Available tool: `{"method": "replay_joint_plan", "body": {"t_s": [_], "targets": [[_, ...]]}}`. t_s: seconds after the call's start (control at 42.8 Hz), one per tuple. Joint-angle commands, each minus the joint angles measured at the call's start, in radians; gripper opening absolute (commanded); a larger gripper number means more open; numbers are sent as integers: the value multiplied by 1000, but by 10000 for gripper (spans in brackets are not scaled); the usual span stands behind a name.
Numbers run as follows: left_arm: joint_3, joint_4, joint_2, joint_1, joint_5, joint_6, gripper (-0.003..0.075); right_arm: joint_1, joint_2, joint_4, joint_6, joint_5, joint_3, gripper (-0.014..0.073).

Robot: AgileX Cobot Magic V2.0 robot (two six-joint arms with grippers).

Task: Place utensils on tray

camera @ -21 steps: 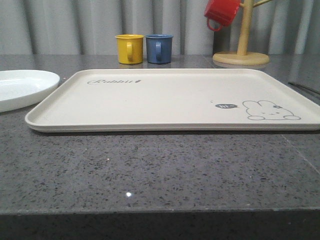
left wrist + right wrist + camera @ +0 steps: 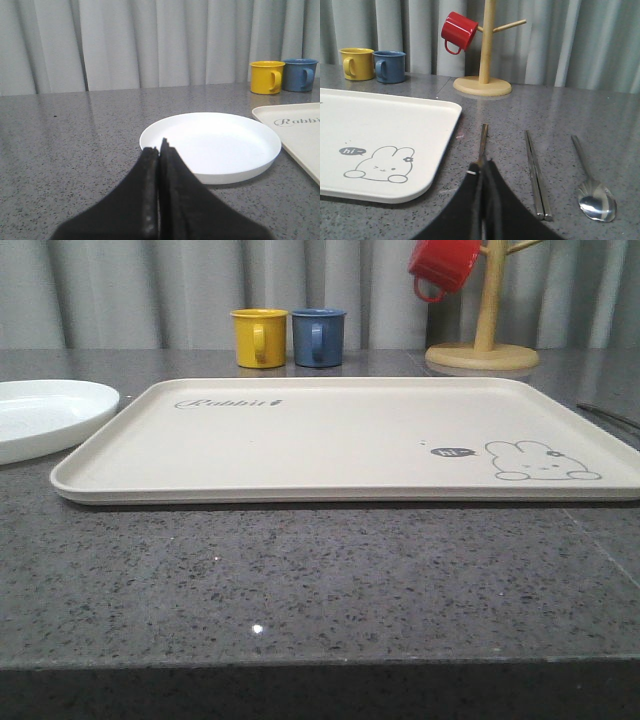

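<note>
The cream tray (image 2: 340, 440) with the rabbit drawing lies in the middle of the table, with nothing on it. To its left sits the white plate (image 2: 40, 415). My left gripper (image 2: 160, 148) is shut and holds nothing, hovering just short of the plate (image 2: 215, 145). Right of the tray (image 2: 385, 135) lie the fork (image 2: 483, 142), the chopsticks (image 2: 536, 172) and the spoon (image 2: 592, 192), side by side on the stone. My right gripper (image 2: 482, 168) is shut, and its tips hide the fork's near end.
A yellow mug (image 2: 259, 337) and a blue mug (image 2: 318, 336) stand behind the tray. A wooden mug tree (image 2: 482, 357) with a red mug (image 2: 443, 265) hanging on it stands at the back right. The table's front edge runs well below the tray.
</note>
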Motion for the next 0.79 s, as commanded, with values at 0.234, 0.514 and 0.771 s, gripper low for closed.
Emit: {"method": "replay_joint_plan", "body": {"t_s": [0.234,0.514,0.771], "targets": [[2,-40,-21,-3,-166,-1,-20,-8,-17,28,-6,-109,-17,-67],[-200,-45,5,-3,-69,-1,-20,-8,17,50,-6,121,-253,-67],[-523,-45,221,-3,211,-1,-20,-8,255,50,-6,317,-540,-67]]}}
